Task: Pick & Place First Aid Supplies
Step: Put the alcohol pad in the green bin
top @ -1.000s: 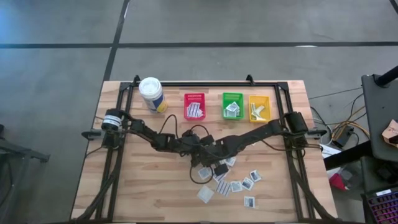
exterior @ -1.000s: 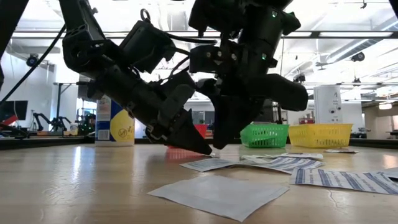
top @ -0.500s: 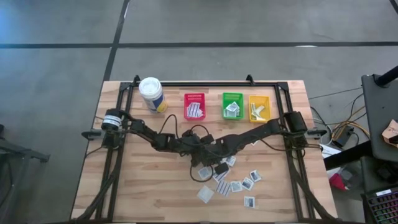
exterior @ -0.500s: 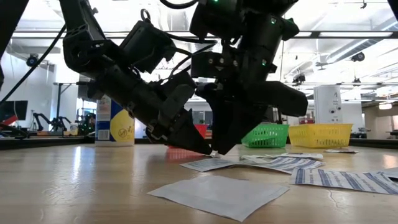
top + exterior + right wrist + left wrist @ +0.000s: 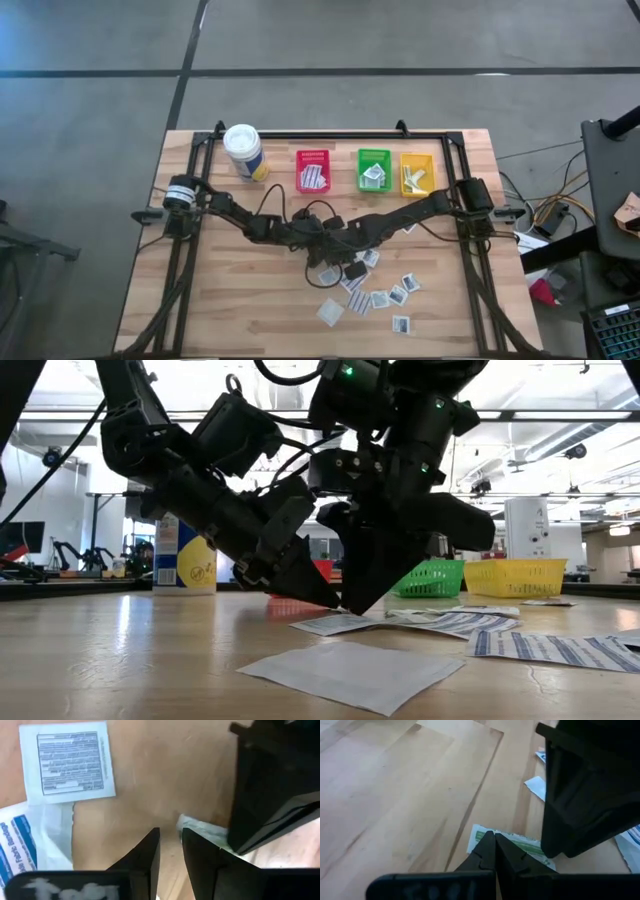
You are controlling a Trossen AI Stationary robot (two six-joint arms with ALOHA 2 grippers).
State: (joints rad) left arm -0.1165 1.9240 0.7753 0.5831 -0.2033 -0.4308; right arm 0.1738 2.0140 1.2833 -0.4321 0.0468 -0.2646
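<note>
Green-printed packet (image 5: pixel 512 841) beneath left tool (image 5: pixel 494 838)

Even, bright overhead light on the wooden table (image 5: pixel 240 300), soft shadows under the arms, low view backlit by white ceiling strips — both arms near-silhouettes, glossy sheen on the tabletop, nearest packet (image 5: pixel 350 672) slightly soft, wrist views close and blurred — dark fingers unfocused.

left gripper (image 5: pixel 495 851) closed, right gripper (image 5: pixel 170 847) slightly parted, both angled down, tips nearly meeting mid-table.
</note>
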